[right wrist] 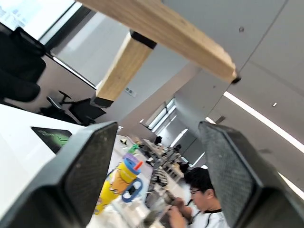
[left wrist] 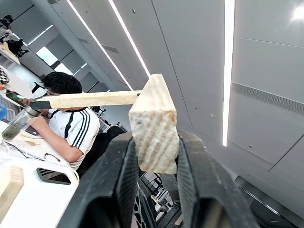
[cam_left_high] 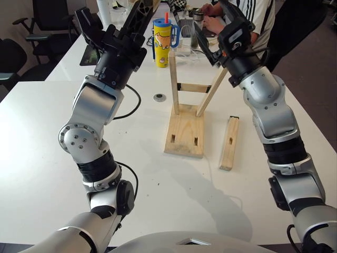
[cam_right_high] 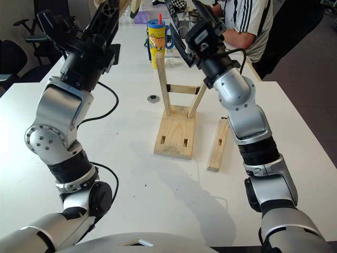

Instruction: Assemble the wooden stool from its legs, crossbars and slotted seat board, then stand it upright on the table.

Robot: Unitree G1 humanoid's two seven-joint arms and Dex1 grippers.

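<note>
Left wrist view has my left hand (left wrist: 156, 137) clamped on the end of a wooden leg piece (left wrist: 153, 121), a bar (left wrist: 90, 99) jutting sideways from it, raised above the desk (cam_left_high: 47, 153). My right hand (right wrist: 159, 142) is spread wide, gripping nothing, near the tops of two legs (cam_left_high: 174, 84) joined by a crossbar (cam_left_high: 194, 88), standing in the flat-lying slotted seat board (cam_left_high: 184, 138). One loose slotted piece (cam_left_high: 229, 143) lies beside it. Print on the yellow cup (cam_left_high: 163, 45) is too small to read.

in the eye views the wood (left wrist: 152, 114) in the left gripper (left wrist: 154, 142) is cut by the top edge. one leg (cam_left_high: 212, 94) has its top hidden behind the right arm (cam_left_high: 248, 75).
</note>
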